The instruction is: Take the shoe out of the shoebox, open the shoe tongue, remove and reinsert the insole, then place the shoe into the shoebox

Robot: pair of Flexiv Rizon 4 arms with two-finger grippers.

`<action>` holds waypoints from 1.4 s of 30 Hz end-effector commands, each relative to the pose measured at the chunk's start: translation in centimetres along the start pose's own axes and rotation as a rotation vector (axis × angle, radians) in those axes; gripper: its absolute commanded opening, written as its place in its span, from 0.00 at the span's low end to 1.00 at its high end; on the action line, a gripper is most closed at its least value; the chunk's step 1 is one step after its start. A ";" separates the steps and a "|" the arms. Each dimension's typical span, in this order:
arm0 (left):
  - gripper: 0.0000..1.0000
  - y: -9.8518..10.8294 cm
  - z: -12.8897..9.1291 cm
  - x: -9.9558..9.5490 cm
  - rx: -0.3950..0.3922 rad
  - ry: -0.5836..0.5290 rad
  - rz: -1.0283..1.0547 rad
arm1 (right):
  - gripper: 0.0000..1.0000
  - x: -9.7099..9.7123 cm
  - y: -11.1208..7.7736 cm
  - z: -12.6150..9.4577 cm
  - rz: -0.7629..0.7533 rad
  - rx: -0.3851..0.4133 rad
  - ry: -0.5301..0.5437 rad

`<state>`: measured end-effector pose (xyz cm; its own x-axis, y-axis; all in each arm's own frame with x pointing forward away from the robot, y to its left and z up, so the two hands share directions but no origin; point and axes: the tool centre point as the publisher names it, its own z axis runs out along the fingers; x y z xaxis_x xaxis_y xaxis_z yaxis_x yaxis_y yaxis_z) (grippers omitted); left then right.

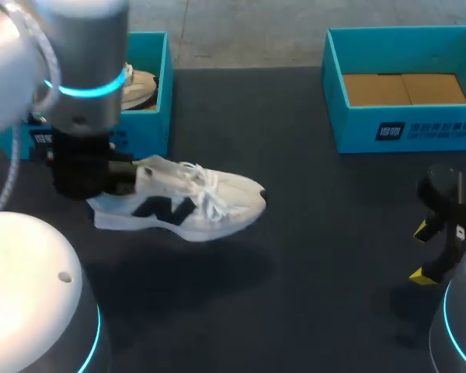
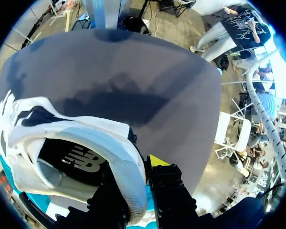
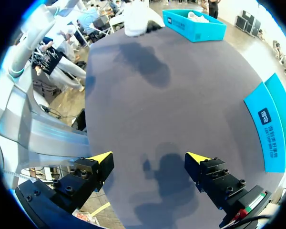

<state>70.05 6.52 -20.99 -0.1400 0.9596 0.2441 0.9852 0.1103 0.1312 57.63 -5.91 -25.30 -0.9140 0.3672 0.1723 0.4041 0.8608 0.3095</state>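
Head view: left gripper (image 2: 133, 183) clamps the shoe (image 1: 194, 203), out of the far-left shoebox (image 1: 151, 85); right gripper (image 3: 149, 157) gapes empty; later steps remain.

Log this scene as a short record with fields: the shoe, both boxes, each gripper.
Shoe: white lace-up sneaker, held above the dark table
Left gripper: fingers shut on the sneaker's heel collar, one inside, one outside
Right gripper: fingers open, empty, over bare table
Left box: blue cardboard shoebox, holds a second pale shoe
Right box: blue cardboard shoebox, open, only brown floor visible
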 end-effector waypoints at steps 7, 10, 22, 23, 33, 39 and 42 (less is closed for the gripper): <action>0.00 -1.7 3.7 -4.3 0.022 -0.002 -0.004 | 1.00 0.2 -0.2 0.1 0.000 -0.001 -0.005; 0.00 -2.4 4.4 -5.4 0.027 -0.003 -0.004 | 1.00 0.2 -0.2 0.1 0.000 -0.001 -0.005; 0.00 -5.2 6.6 -9.4 0.023 0.014 -0.012 | 1.00 0.2 -0.2 0.1 0.000 -0.001 -0.005; 0.00 -5.4 6.9 -9.8 0.014 0.013 -0.016 | 1.00 0.2 -0.2 0.1 0.000 -0.001 -0.005; 0.00 -5.8 8.8 -13.0 0.037 0.027 -0.015 | 1.00 0.2 -0.2 0.1 0.000 -0.001 -0.005; 0.00 -6.2 10.3 -14.9 0.040 0.052 -0.021 | 1.00 0.2 -0.2 0.1 0.000 -0.001 -0.005; 0.00 -6.3 10.6 -15.9 0.033 0.054 -0.032 | 1.00 0.2 -0.2 0.1 0.000 -0.001 -0.005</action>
<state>66.69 -4.57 -34.78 -0.1691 0.9545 0.2456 0.9834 0.1466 0.1072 57.64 -5.91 -25.30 -0.9140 0.3673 0.1723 0.4043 0.8607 0.3095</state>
